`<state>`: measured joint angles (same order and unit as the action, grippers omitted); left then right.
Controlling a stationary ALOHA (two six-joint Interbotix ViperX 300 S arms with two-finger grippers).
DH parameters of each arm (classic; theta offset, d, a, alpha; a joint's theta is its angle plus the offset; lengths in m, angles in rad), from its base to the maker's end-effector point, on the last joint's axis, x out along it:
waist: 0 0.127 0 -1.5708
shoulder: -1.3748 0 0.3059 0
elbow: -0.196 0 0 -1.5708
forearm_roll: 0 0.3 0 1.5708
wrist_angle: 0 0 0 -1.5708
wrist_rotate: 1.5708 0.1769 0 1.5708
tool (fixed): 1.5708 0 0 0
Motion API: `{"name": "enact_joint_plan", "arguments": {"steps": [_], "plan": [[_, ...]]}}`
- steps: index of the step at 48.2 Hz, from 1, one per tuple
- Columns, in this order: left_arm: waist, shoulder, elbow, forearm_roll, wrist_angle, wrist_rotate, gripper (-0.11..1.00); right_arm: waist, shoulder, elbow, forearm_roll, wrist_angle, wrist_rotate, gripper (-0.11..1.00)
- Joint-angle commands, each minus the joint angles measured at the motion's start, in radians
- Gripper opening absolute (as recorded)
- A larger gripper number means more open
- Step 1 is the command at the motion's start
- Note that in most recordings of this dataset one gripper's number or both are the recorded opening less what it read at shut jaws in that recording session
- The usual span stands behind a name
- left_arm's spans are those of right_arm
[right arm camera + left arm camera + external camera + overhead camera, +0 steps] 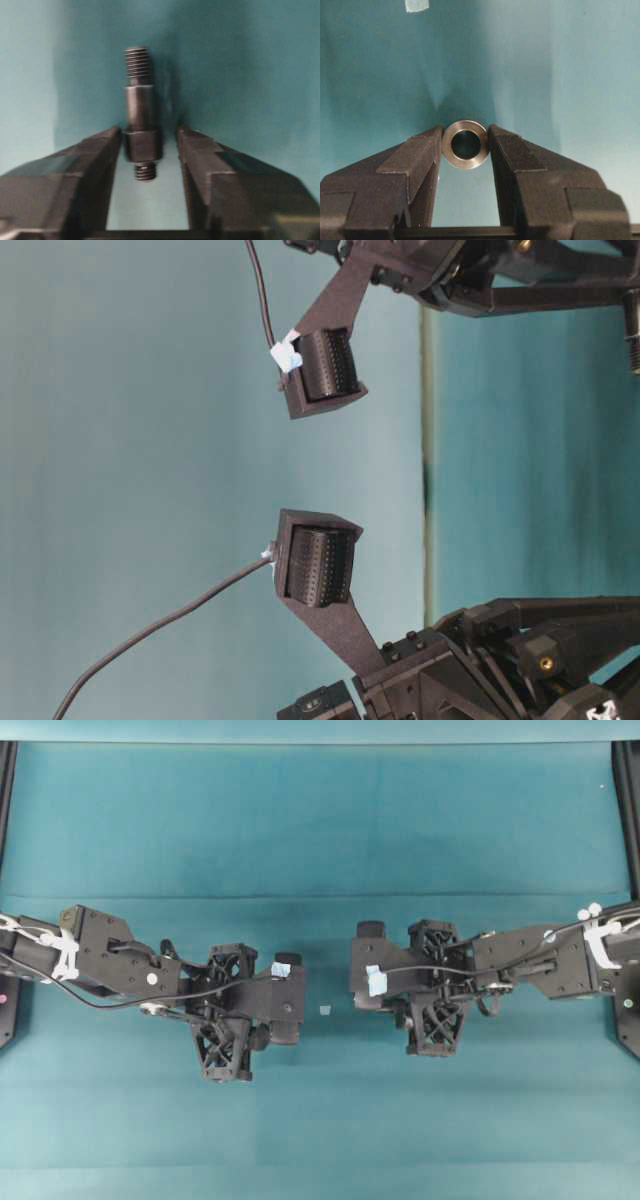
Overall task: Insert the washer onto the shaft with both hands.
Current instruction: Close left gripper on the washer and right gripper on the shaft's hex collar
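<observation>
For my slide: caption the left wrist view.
Left gripper jaws clamp the washer, bore facing camera.

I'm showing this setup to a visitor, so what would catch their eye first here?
Probably the washer, a shiny ring pinched between the left gripper's fingertips. Next, the threaded shaft standing between the right gripper's fingers, with a gap on one side. Everything sits over teal cloth.

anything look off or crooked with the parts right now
Nothing stands out. The washer sits squarely between the left pincer fingers, hole facing the camera. The shaft lies straight between the right pincer fingers, touching one, with a gap at the other. A small tape bit lies on the mat between the arms.
</observation>
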<state>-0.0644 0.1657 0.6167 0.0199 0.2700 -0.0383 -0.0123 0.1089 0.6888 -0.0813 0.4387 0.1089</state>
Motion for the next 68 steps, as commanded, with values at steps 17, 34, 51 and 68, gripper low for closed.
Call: {"name": "enact_joint_plan", "arguments": {"steps": [17, 34, 51, 68], "plan": [[-0.005, -0.017, -0.005, 0.002, -0.005, 0.003, 0.37, -0.002, 0.006, 0.0, 0.015, 0.005, -0.044, 0.01], [-0.005, -0.017, -0.005, 0.002, -0.005, 0.003, 0.37, 0.018, 0.008, -0.002, 0.018, 0.005, -0.044, 0.0], [-0.005, -0.017, -0.006, 0.002, -0.005, 0.002, 0.37, 0.02, 0.008, -0.006, 0.018, 0.005, -0.044, 0.0], [-0.005, -0.018, -0.008, 0.002, -0.005, 0.002, 0.37, 0.023, 0.003, -0.005, 0.02, -0.003, -0.044, 0.0]]}}
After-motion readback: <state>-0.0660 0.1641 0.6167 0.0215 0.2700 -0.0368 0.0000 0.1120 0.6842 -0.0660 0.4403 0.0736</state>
